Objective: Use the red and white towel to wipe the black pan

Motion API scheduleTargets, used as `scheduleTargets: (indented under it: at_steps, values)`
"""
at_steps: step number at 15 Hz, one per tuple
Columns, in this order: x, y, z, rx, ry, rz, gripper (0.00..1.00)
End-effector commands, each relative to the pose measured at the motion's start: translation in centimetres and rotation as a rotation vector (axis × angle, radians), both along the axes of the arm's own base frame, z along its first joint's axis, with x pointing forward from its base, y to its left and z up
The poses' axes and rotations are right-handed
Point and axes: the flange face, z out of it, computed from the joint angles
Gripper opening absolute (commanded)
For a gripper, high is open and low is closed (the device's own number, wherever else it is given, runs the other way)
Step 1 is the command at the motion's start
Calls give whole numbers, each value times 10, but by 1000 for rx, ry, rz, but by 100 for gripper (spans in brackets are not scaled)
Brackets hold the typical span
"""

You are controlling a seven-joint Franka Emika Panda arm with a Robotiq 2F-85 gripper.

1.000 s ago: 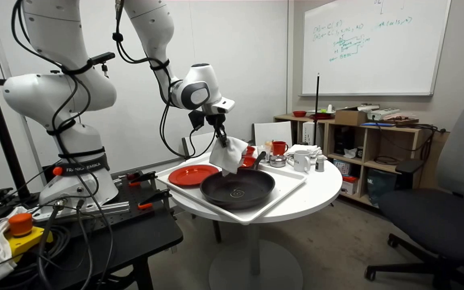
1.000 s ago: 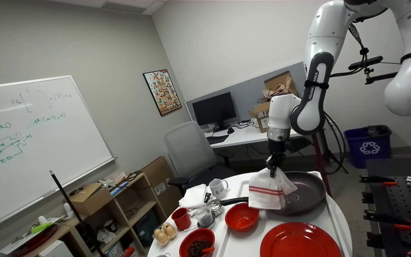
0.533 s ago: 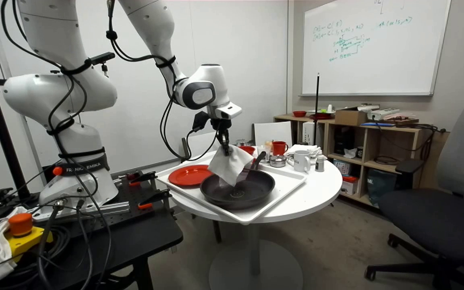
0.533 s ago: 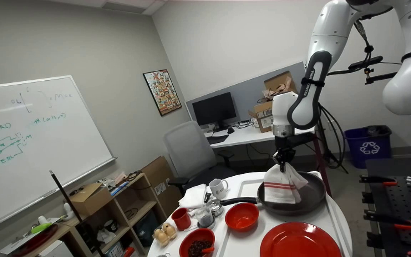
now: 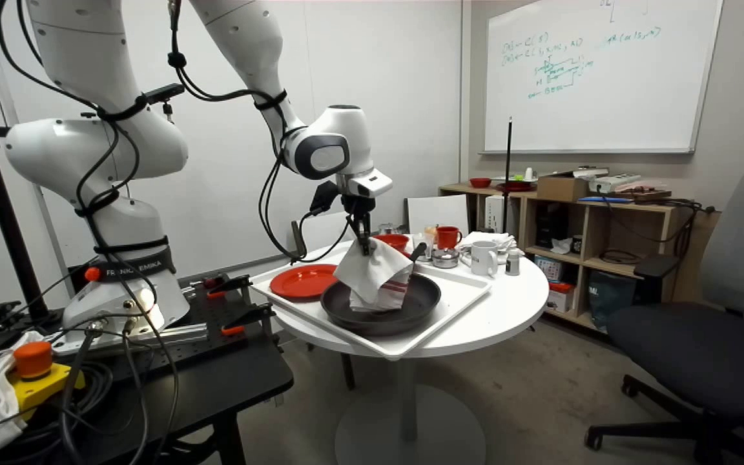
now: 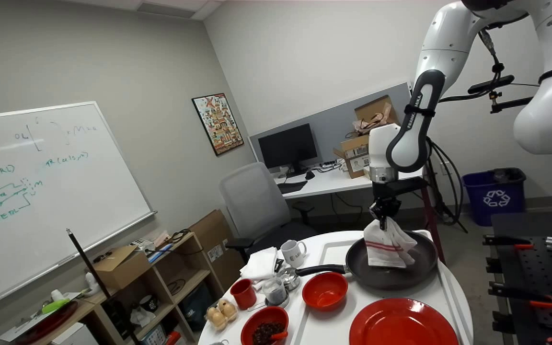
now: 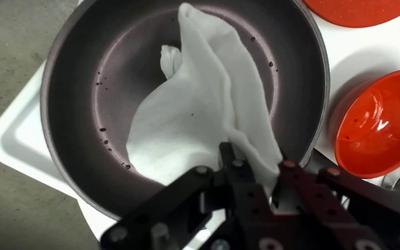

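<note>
Beneath the towel; black pan

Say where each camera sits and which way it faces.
An exterior view: sits nearer pan than plate, facing table and whiteboard; base, arm, gripper show.
An exterior view: sits nearer plate than pan, facing table and desk; arm, gripper show.
Wrist view: above pan, looking down; gripper at bottom.
Both exterior views share towel and whiteboard.
</note>
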Motion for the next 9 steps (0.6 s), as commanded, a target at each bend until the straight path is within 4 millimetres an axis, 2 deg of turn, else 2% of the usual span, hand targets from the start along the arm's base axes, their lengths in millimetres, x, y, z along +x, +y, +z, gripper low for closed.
scheduleTargets:
  at_steps: [1, 2, 3, 5, 9]
  values:
    - [0, 0, 0, 0, 0, 0, 13]
    - [0, 0, 0, 0, 0, 0, 13]
    - [0, 0, 0, 0, 0, 0, 3]
    - [6, -4, -3, 3, -11, -28, 3]
    - [7, -14, -35, 28, 13, -18, 3]
